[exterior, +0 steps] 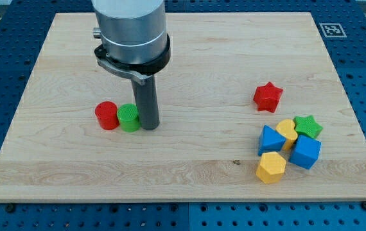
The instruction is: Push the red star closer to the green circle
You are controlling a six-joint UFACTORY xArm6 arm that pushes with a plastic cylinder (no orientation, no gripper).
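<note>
The red star (268, 97) lies on the wooden board toward the view's right, alone above a cluster of blocks. The green circle (129, 117) stands at the view's left centre, touching a red circle (106, 115) on its left. My tip (149, 126) is down on the board right beside the green circle's right side, touching or nearly touching it. The tip is far to the left of the red star.
At the view's lower right is a cluster: a blue triangle (271, 139), a yellow block (287, 131), a green star (307, 126), a blue cube (305, 152) and a yellow hexagon (271, 167). The board's edge (183, 200) runs along the view's bottom.
</note>
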